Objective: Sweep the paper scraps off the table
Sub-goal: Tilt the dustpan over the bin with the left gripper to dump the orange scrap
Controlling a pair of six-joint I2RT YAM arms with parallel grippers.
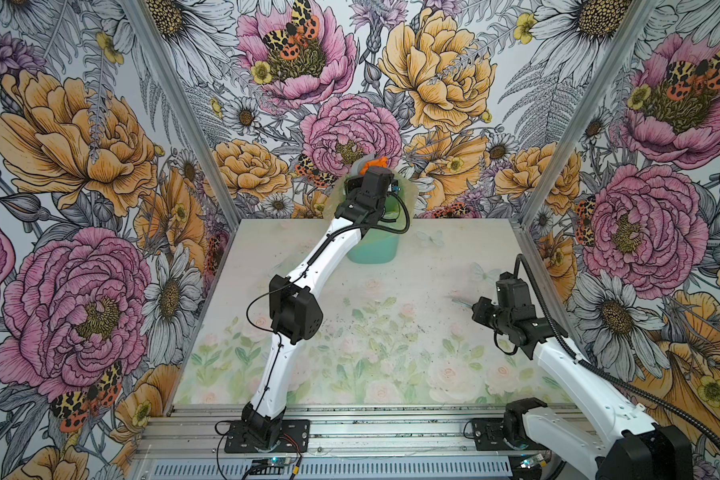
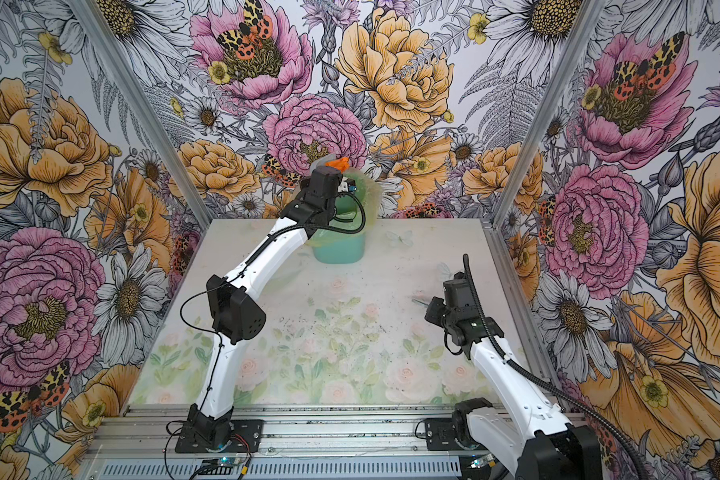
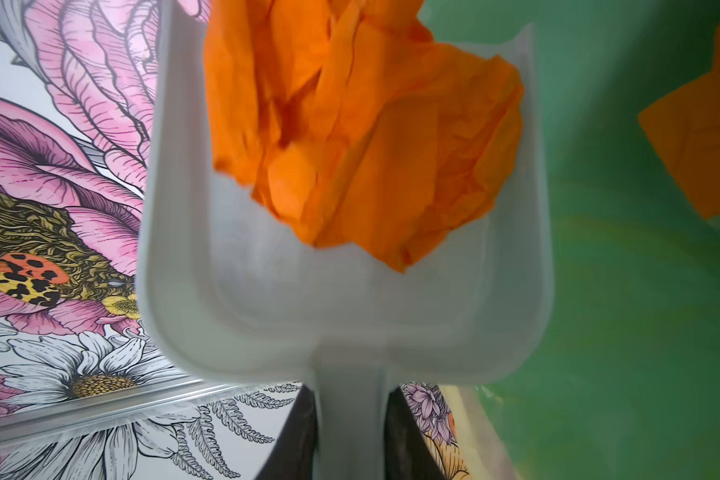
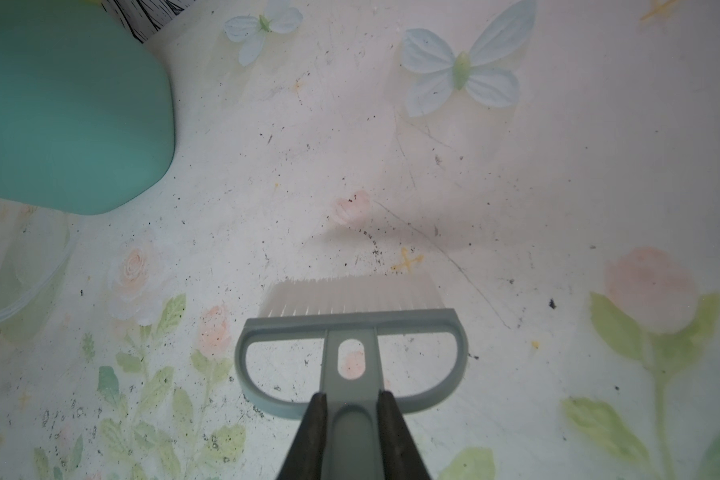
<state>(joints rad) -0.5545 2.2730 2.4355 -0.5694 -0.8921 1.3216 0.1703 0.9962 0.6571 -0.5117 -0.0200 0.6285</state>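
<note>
An orange paper scrap (image 3: pixel 362 137) lies crumpled in the light grey dustpan (image 3: pixel 267 299). My left gripper (image 3: pixel 352 399) is shut on the dustpan's handle and holds it tilted over the green bin (image 1: pixel 373 249) at the back of the table (image 1: pixel 391 353). In both top views the orange wad (image 1: pixel 374 162) (image 2: pixel 336 163) shows just above the left wrist. Another orange scrap (image 3: pixel 699 137) lies inside the bin's green liner. My right gripper (image 4: pixel 352 399) is shut on the handle of the brush (image 4: pixel 350 328), whose white bristles hover over the table at the right (image 1: pixel 460 301).
The bin (image 4: pixel 59 116) stands at the back middle, near the floral back wall. Fine dark specks (image 4: pixel 371 245) dot the table around the brush. Silver rails (image 1: pixel 350 428) run along the front edge, where both arm bases are mounted.
</note>
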